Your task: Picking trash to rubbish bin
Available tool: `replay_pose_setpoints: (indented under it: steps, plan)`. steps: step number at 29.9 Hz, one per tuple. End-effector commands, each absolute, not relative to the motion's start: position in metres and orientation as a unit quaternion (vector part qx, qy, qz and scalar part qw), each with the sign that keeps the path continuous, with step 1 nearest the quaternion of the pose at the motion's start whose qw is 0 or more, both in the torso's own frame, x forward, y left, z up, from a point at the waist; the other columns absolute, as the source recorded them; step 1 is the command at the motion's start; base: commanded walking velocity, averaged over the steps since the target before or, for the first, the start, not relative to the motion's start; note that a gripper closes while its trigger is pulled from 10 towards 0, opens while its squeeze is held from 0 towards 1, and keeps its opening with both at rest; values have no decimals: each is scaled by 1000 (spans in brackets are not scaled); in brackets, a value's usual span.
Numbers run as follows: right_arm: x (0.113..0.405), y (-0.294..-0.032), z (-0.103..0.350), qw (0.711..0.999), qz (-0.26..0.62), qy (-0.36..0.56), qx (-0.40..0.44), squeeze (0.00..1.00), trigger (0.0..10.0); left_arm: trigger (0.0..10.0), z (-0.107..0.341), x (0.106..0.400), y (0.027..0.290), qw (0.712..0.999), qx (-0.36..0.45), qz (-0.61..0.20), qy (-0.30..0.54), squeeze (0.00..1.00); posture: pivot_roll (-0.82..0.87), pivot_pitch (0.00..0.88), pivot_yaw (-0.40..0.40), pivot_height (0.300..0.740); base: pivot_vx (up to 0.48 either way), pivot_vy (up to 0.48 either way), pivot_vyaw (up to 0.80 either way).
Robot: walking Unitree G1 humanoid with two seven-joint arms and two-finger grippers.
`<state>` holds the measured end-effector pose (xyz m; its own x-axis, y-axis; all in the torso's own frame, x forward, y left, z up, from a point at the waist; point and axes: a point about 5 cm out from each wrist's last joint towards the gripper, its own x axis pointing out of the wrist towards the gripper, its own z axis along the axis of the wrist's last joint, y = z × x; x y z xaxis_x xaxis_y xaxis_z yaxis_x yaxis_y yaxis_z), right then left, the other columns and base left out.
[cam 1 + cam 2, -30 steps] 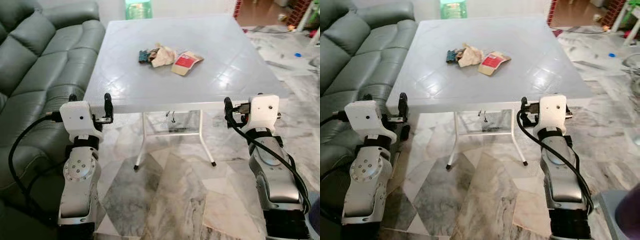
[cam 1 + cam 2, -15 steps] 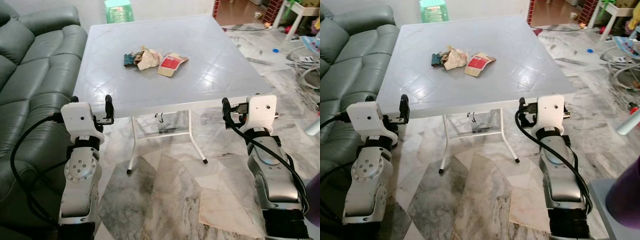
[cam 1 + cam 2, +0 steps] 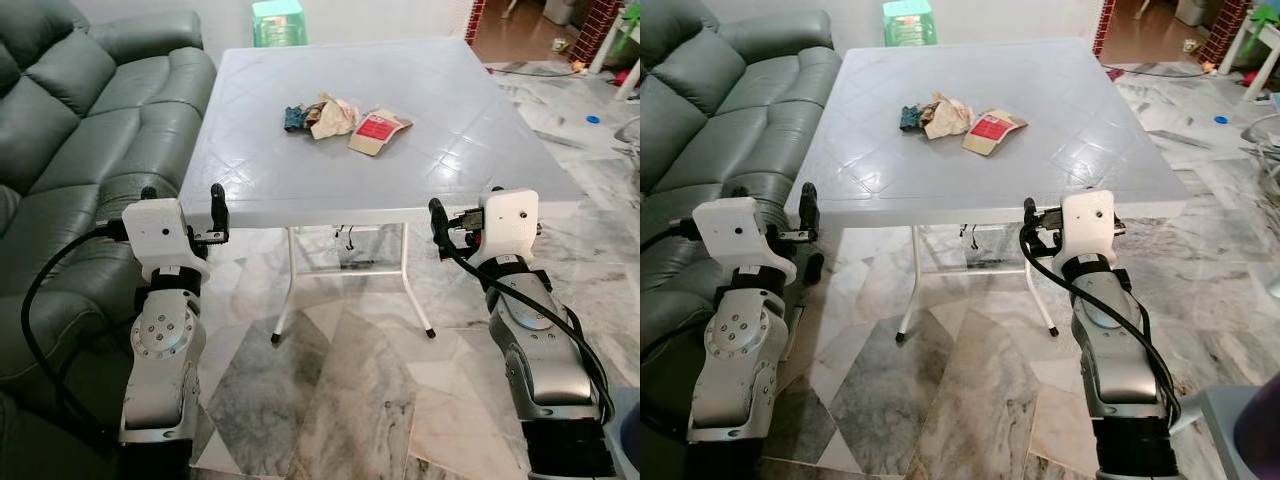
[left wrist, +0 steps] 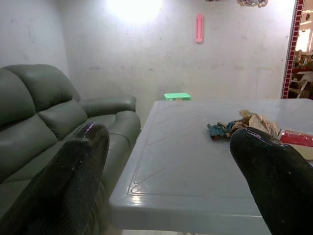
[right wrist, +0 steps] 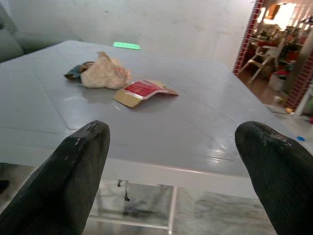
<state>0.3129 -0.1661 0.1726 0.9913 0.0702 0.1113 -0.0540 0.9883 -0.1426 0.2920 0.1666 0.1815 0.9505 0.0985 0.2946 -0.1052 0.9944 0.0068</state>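
Crumpled trash (image 3: 330, 115) and red packet (image 3: 378, 130) on white tabletop (image 3: 450, 150), left pincer (image 3: 180, 200) and right pincer (image 3: 450, 215) spread apart at near edge

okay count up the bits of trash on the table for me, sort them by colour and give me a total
Red and tan packet: 1
Beige crumpled paper: 1
Dark teal wrapper: 1
Total: 3, all lying close together on the white table, the wrapper and the paper touching.
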Motion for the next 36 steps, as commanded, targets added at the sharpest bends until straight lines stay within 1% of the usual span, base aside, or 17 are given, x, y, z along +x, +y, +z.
replay_pose_setpoints:
  steps: [1, 4, 7, 9, 13, 18, 24, 29, 32, 36]
  plan:
    - [313, -168, 180, 995, 27, -66, -66, 0, 10000, 10000, 179, 293, 166, 988, 14, 50, -142, 0, -28, 60, 24, 740, 0, 0, 0]
    - [315, -167, 180, 994, 20, -66, -85, 0, 10000, 10000, 179, 294, 166, 989, 9, 53, -141, 0, -28, 60, 24, 740, 0, 0, 0]
    - [318, -160, 186, 994, 29, -92, -44, 0, 10000, 10000, 181, 295, 168, 988, -1, 61, -141, 0, -28, 61, 24, 740, 0, 0, 0]
    - [318, -158, 186, 995, 27, -92, -30, 0, 10000, 10000, 182, 295, 171, 986, -5, 76, -145, 0, -26, 62, 24, 740, 0, 0, 0]
    - [317, -157, 187, 995, 37, -92, -29, 0, 10000, 10000, 183, 295, 171, 987, -3, 71, -146, 0, -25, 62, 25, 740, 0, 0, 0]
    - [316, -157, 182, 995, 41, -80, -34, 0, 10000, 10000, 182, 303, 162, 991, 2, 18, -136, 0, -21, 63, 39, 740, 0, 0, 0]
    - [315, -159, 183, 995, 29, -91, -38, 0, 10000, 10000, 183, 305, 153, 991, 7, -17, -133, 0, -16, 62, 59, 740, 0, 0, 0]
    - [314, -157, 186, 993, 11, -110, -45, 0, 10000, 10000, 185, 311, 145, 990, 10, -50, -131, 0, -18, 57, 105, 740, 0, 0, 0]
    - [311, -162, 187, 992, -12, -115, -45, 0, 10000, 10000, 185, 316, 140, 989, 13, -71, -129, 0, -36, 58, 132, 740, 0, 0, 0]
    - [305, -172, 185, 991, -34, -115, -51, 0, 10000, 10000, 185, 323, 132, 987, 10, -90, -129, 0, -68, 64, 148, 740, 0, 0, 0]
